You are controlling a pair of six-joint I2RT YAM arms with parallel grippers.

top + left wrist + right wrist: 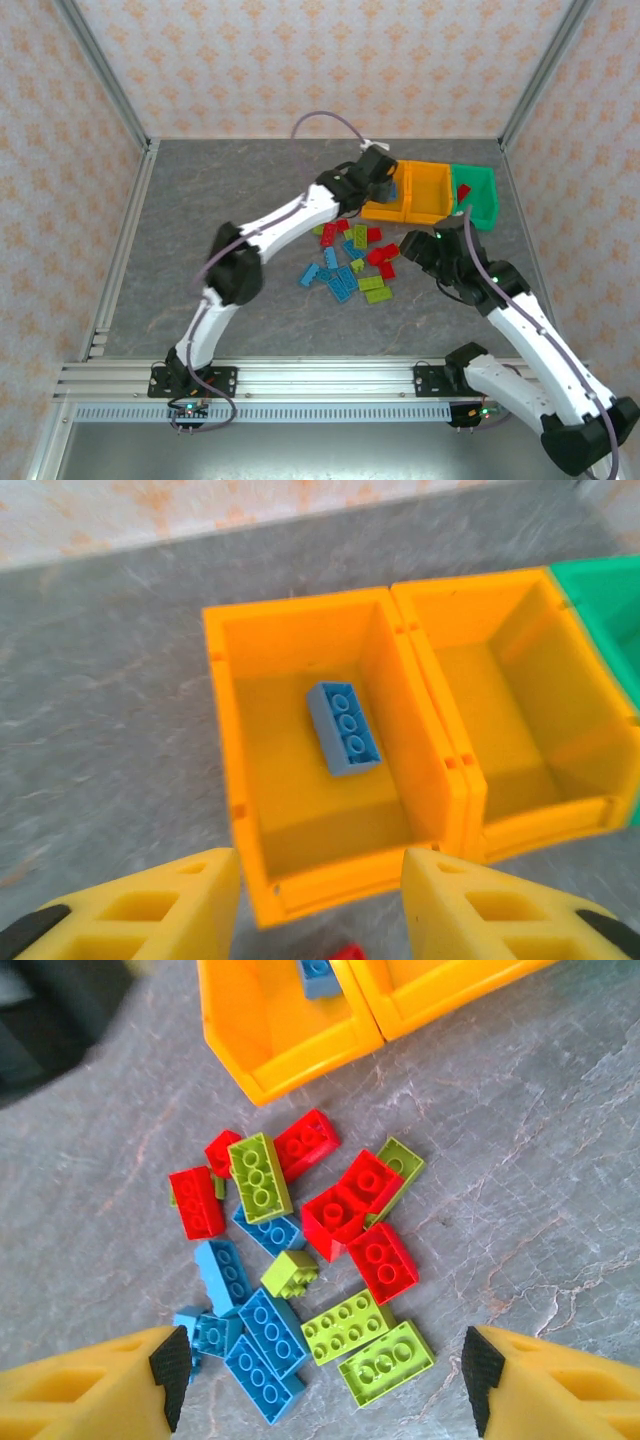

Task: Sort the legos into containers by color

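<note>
Left wrist view: a small blue studded plastic brick [345,728] lies studs-down in the end orange open-top plastic bin [225,740], its long axis slanting from far left to near right. The left gripper [320,895] hovers above, jaws parted and empty. The right gripper [325,1365] — spread wide, holding nothing — hangs over the pile of red, blue and lime-green bricks [290,1272] on the grey marbled tabletop [560,1210], ringed by patterned cream walls [330,60].
</note>
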